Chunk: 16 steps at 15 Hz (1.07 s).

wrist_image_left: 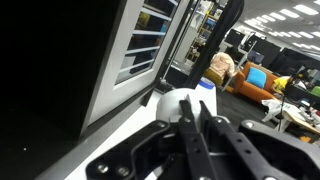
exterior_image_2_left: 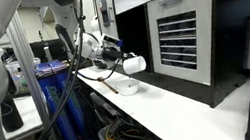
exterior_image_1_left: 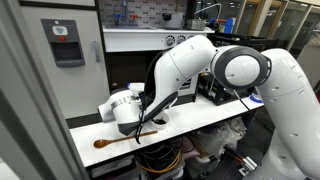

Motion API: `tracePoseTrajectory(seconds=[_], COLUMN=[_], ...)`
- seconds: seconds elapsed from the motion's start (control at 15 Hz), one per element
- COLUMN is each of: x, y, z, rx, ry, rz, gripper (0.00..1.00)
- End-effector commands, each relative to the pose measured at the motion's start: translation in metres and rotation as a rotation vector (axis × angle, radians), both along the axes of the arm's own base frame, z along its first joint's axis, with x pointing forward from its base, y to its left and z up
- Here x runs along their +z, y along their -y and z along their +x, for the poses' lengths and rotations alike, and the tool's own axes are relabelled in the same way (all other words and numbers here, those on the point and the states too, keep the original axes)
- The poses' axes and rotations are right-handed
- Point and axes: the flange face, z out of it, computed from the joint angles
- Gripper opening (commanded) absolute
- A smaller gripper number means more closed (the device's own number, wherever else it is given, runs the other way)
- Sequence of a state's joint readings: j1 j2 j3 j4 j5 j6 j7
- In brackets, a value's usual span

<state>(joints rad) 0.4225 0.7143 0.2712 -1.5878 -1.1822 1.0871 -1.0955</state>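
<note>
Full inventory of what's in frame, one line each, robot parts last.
white cup: 1, white, in the gripper, off the table
wooden spoon: 1, brown, flat on the table near the gripper
white bowl: 1, white, on the table below the cup
oven: 1, black with silver grille door, on the table beside the cup
tall packages: 2, blue, beyond the table
table: 1, white
arm: 1, white
gripper: 1, dark, shut on the cup

Wooden spoon (exterior_image_1_left: pixel 125 139) lies on table (exterior_image_1_left: pixel 185 122) (oven (exterior_image_2_left: pixel 180 36) near).
</note>
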Motion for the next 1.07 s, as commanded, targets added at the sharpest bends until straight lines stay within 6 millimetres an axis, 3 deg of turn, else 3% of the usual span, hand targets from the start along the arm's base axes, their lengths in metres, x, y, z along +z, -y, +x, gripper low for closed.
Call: tracePoseTrajectory(seconds=[0.0,1.0], x=[-0.001,-0.005], y=[-0.006,-0.017], z=[0.0,-0.007], rx=[0.018,0.057], ry=[-0.023,-0.093], rz=[-0.041,-0.12], gripper=[0.02,0.02])
